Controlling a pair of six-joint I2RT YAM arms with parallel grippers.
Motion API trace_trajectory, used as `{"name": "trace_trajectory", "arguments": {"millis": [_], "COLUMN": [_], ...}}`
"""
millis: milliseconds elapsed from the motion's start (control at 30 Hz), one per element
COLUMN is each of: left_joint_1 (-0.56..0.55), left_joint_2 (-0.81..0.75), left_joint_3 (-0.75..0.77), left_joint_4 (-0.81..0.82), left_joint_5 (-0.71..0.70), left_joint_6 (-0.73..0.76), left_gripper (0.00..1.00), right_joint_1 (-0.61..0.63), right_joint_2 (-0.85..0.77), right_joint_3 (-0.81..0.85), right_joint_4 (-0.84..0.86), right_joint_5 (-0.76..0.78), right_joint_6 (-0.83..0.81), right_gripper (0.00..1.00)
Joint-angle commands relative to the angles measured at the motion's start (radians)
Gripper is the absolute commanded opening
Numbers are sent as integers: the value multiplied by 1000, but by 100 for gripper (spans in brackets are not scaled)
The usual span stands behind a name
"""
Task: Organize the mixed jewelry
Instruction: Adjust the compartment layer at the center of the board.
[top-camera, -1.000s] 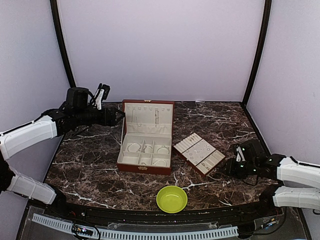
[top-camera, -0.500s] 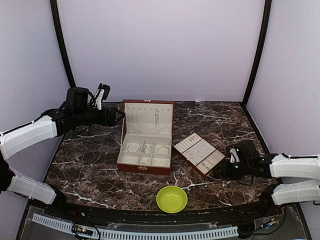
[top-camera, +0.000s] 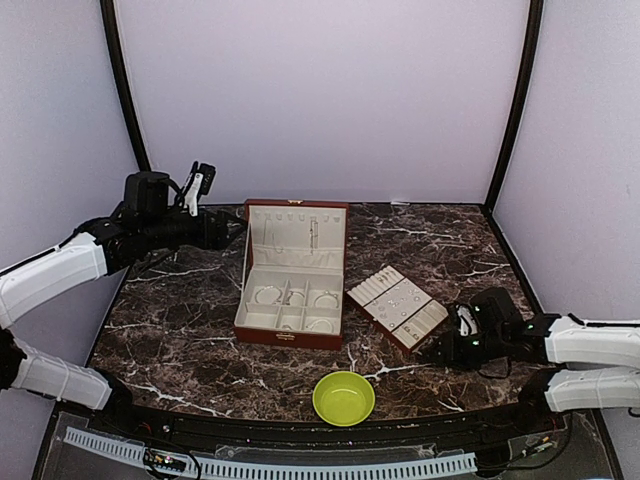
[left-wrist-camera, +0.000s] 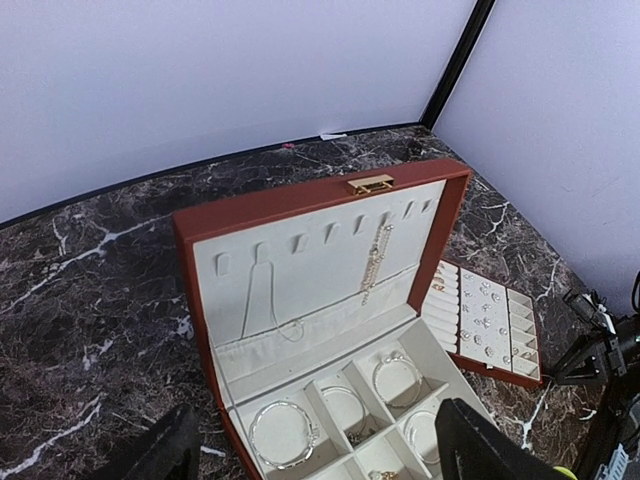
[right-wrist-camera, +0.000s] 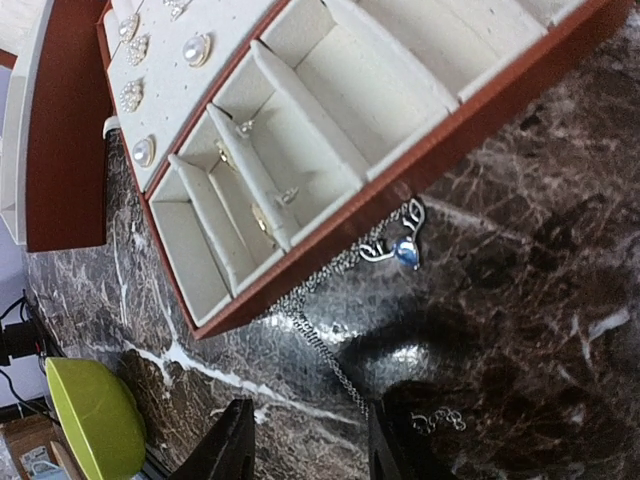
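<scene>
Marble, dark brown with white veins, forms the table. Thin silvery wire hoops lie in cream-lined compartments of the open red-brown box. Tiny pale beads sit on the tray's padded rows. A fine silver chain with a blue pendant lies on the table just beside the tray. Over the box the left tool gapes wide and empty. By the chain the right tool stands partly open, gripping nothing that shows.

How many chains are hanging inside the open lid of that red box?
2: a thin silvery chain on the left half of the lid, and a golden chain toward its right. Finer ones could be too faint to see.
</scene>
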Motion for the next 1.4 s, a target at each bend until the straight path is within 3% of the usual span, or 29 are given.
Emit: {"name": "trace_trajectory", "arguments": {"millis": [0, 333, 600, 933, 1233, 1367], "left_joint_1": [4, 4, 4, 13, 79, 79], "left_joint_2": [-42, -42, -31, -19, 30, 87], "left_joint_3": [7, 10, 15, 20, -26, 10], "left_joint_4": [-11, -17, -24, -24, 43, -13], "left_joint_5": [-17, -42, -48, -22, 32, 41], "left_joint_6": [16, 29, 26, 11, 40, 30], "left_gripper": [84, 84, 84, 84, 84, 83], "right_joint_1": [13, 19, 26, 26, 26, 28], "right_joint_2": [-55, -76, -59, -35, 32, 102], "right_joint_3": [-21, -48, 19, 291, 378, 358], "right_joint_4": [-75, -163, -235, -418, -526, -441], "right_joint_5": [-76, -270, -297, 127, 251, 243], "right_joint_6": [35, 60, 40, -60, -143, -98], "right_gripper": [40, 43, 41, 35, 29, 26]}}
